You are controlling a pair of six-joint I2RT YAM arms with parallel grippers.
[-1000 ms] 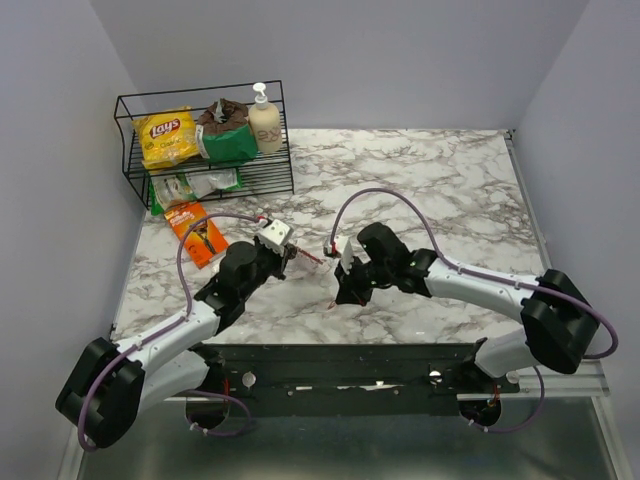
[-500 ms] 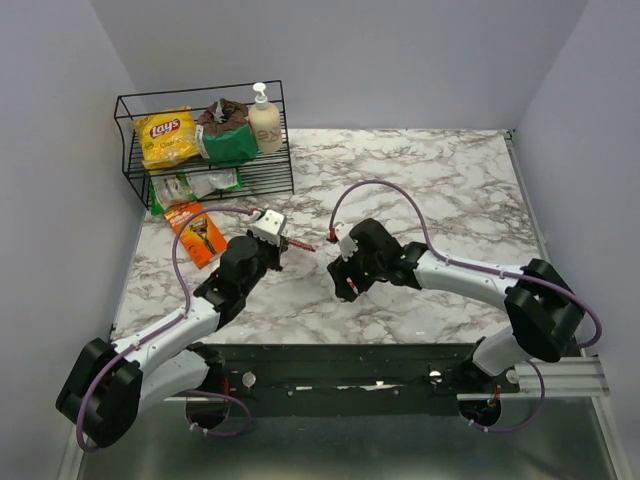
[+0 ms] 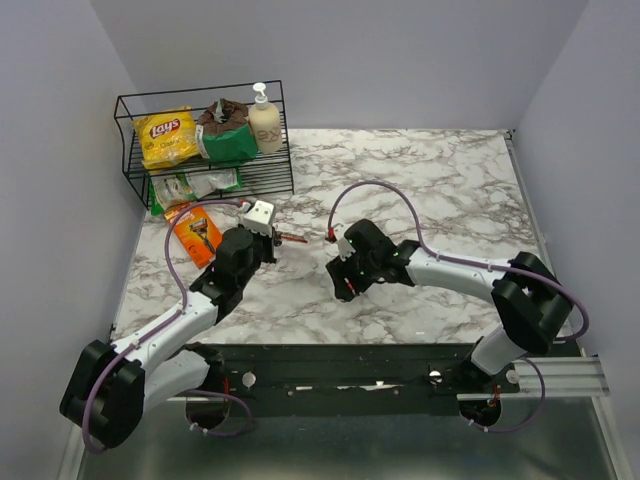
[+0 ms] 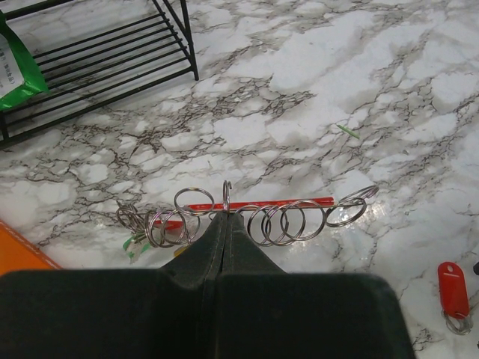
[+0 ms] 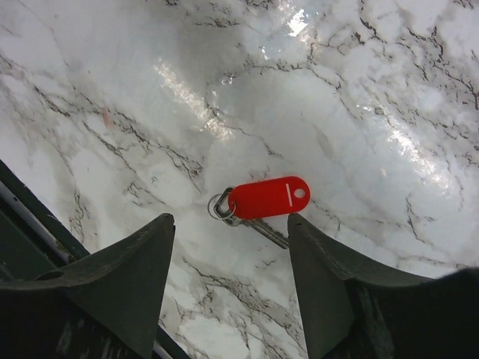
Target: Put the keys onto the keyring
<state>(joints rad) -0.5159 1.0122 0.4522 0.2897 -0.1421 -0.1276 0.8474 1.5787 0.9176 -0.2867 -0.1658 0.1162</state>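
Observation:
The keyring (image 4: 258, 203) is a thin red bar threaded with several silvery rings, and green and yellow key heads (image 4: 136, 241) hang at its left end. My left gripper (image 4: 224, 218) is shut on it at the middle and holds it above the marble; in the top view this gripper (image 3: 272, 241) holds the keyring (image 3: 293, 238) pointing right. A red-headed key (image 5: 267, 198) with a small ring lies flat on the table. My right gripper (image 5: 230, 221) is open just behind this key, one finger on each side, not touching it. The same key (image 4: 453, 288) shows at the lower right of the left wrist view.
A black wire basket (image 3: 200, 91) at the back left holds a yellow chips bag (image 3: 167, 138), a green packet and a soap bottle (image 3: 264, 122). An orange pack (image 3: 195, 233) lies in front of it, left of my left arm. A small green fragment (image 4: 346, 131) lies on the marble.
My right gripper has opened and the red-headed key now lies on the table. My left gripper has carried the keyring back and to the left, away from the right gripper.

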